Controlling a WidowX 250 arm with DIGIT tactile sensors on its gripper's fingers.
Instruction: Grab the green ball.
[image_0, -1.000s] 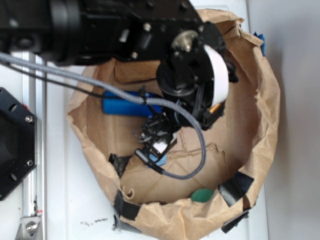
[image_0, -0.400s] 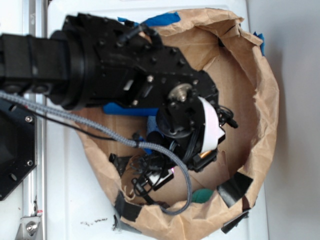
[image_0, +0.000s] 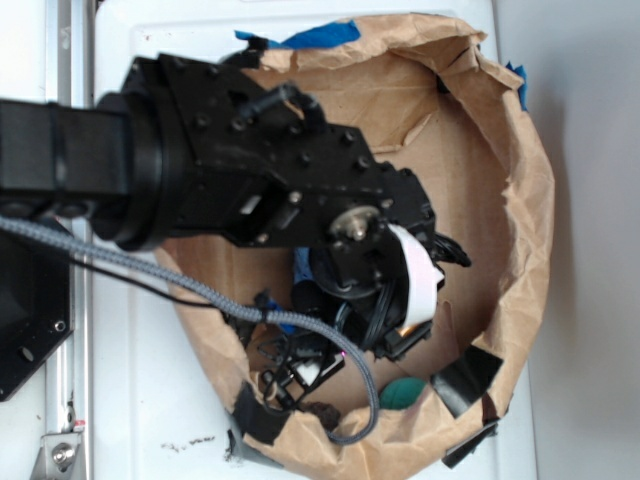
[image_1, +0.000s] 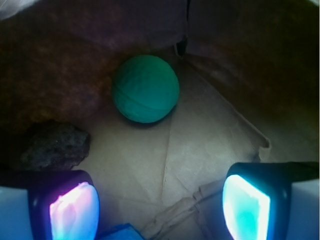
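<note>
While the fingers (image_1: 160, 205) stand wide apart in the wrist view, nothing lies between them and they touch nothing; one pad (image_1: 74, 212) glows pink at lower left, the other cyan at lower right. Ahead of them the ball (image_1: 145, 89) rests on the brown paper floor, against the shadowed bag wall (image_1: 55, 60), well apart from both pads. A dark rough lump (image_1: 56, 145) sits just beside the ball, nearer the pink pad. A blue corner (image_1: 117, 233) shows at the bottom edge between the pads.

From the exterior view the black arm (image_0: 250, 180) reaches into the paper bag (image_0: 520, 200) on the white table (image_0: 150, 400) and hides most of the floor. Only part of the ball (image_0: 402, 393) shows there, near the bag's lower rim beside black tape (image_0: 465, 378). The fingers themselves can be partly made out there. A grey braided cable (image_0: 120, 262) loops over the arm, and blue tape (image_0: 318, 37) marks the bag's upper rim.
</note>
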